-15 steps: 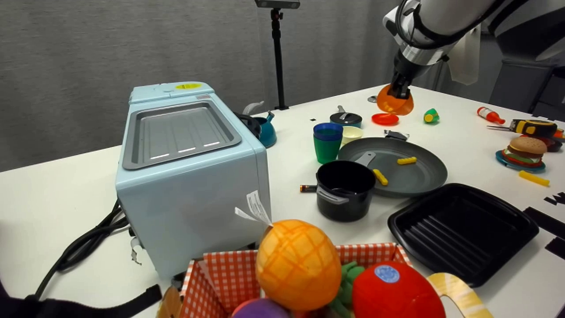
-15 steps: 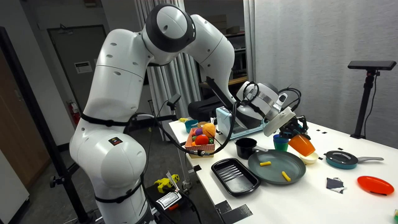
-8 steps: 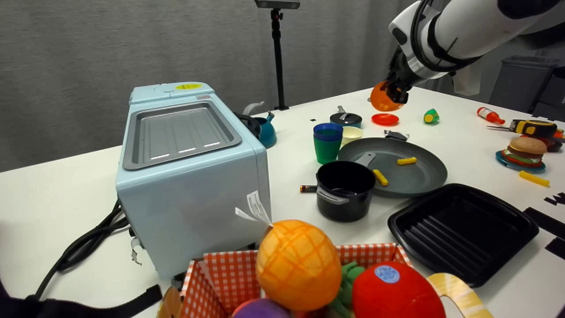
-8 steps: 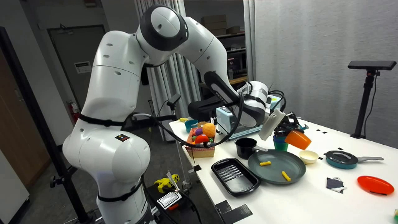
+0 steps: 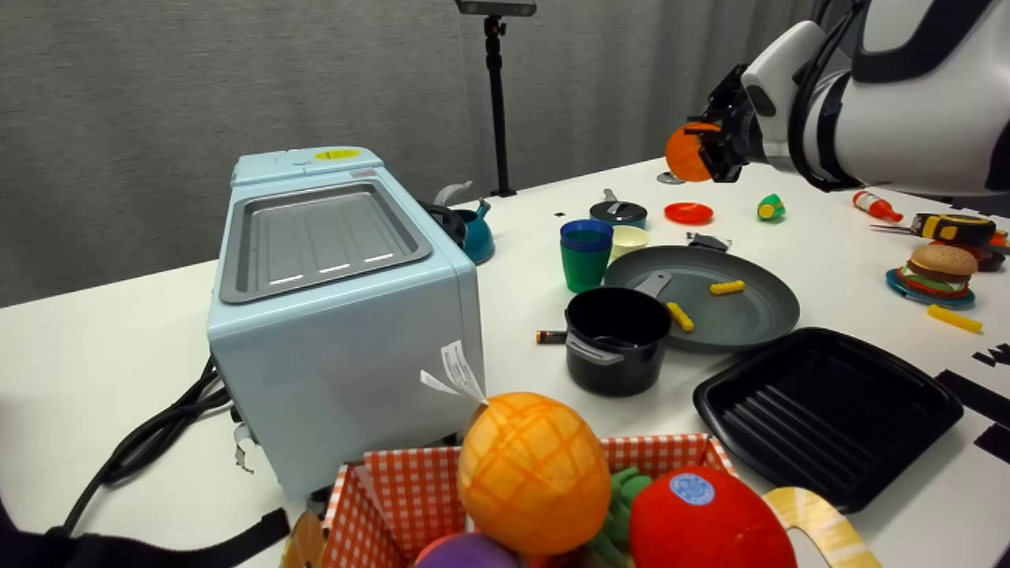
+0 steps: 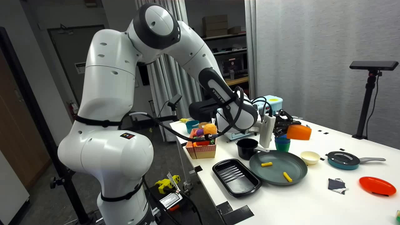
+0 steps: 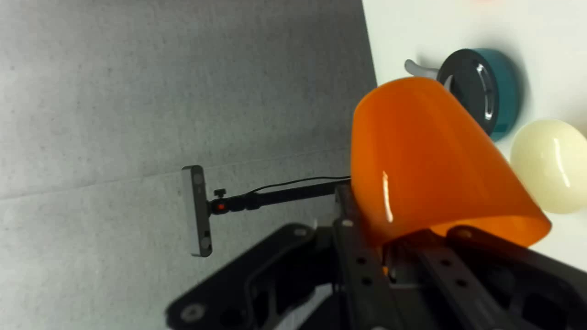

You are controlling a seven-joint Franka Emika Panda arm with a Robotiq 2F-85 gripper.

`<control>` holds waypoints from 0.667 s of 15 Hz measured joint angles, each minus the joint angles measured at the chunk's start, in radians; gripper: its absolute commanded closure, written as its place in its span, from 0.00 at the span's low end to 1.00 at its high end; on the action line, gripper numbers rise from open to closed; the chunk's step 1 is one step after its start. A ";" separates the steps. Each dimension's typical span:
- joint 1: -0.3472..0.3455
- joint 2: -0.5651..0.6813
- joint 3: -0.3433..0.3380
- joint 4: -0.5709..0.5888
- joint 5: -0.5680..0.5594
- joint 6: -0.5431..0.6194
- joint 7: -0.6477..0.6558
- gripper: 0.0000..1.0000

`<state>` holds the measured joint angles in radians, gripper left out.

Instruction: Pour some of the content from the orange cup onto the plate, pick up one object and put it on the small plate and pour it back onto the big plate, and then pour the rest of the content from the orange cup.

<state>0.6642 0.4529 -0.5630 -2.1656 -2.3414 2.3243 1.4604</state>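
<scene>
You hold the orange cup [image 6: 299, 132] sideways above the desk [image 6: 297, 206], the hand [image 7: 387, 247] almost closed upon its wall, perhaps in order to pour more onto the big plate [image 6: 276, 173], where two yellow pieces [image 6: 287, 177] lie.

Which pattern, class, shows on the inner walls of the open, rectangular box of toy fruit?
Red-and-white check, clearest on the rectangular box in an exterior view.
</scene>
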 measured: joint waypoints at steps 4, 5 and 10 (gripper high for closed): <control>0.034 -0.014 -0.001 -0.119 -0.099 -0.272 0.096 0.97; 0.042 -0.017 -0.001 -0.147 -0.123 -0.344 0.119 0.97; 0.112 -0.015 -0.021 -0.249 -0.165 -0.640 0.179 0.97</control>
<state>0.7758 0.4383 -0.5841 -2.4148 -2.5066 1.6843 1.6392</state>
